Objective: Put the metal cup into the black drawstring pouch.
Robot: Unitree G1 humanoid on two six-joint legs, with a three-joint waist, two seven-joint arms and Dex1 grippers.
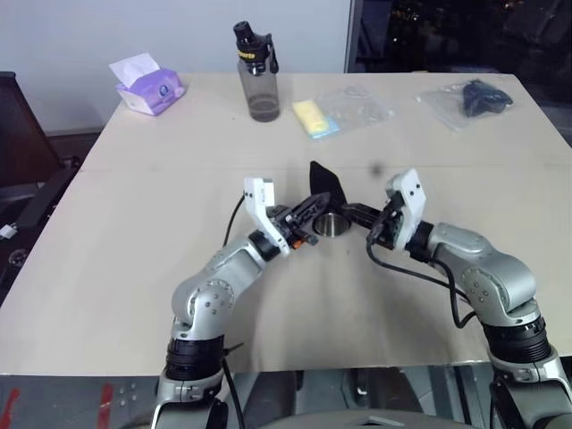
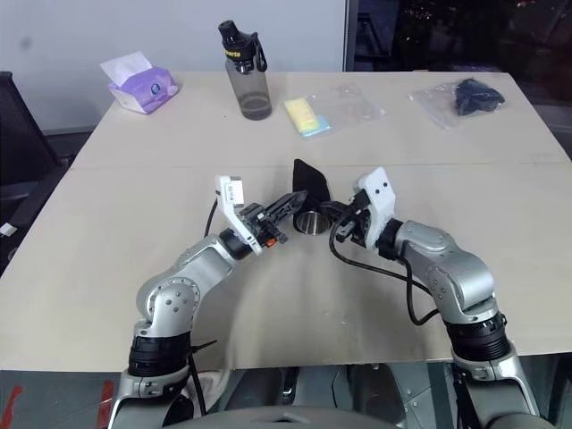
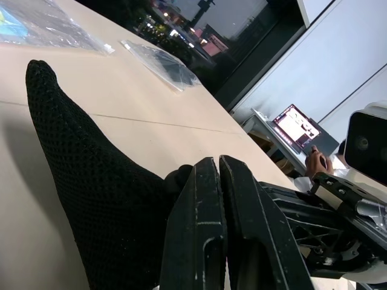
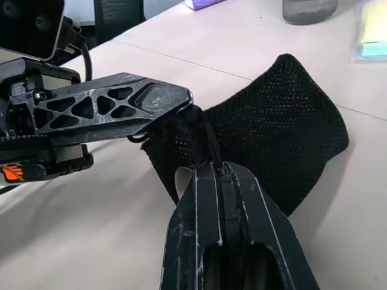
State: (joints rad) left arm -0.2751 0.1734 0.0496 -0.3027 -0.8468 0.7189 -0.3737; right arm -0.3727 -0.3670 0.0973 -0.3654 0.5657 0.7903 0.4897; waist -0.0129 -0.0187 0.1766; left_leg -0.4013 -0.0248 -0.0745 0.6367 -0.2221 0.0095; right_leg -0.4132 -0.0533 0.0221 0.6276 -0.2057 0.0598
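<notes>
fingers (image 4: 208,175) pinching black drawstring pouch (image 4: 284,127)

metal cup (image 1: 335,223): visible between the two grippers; whether it sits inside the black drawstring pouch (image 1: 325,184) cannot be told
pouch mouth: covered by the left gripper (image 1: 313,208) and right gripper (image 1: 356,214) where they meet
pouch lower part: cut off at the frame edge in the left wrist view
bagged dark item (image 1: 483,96): too small to identify
</notes>
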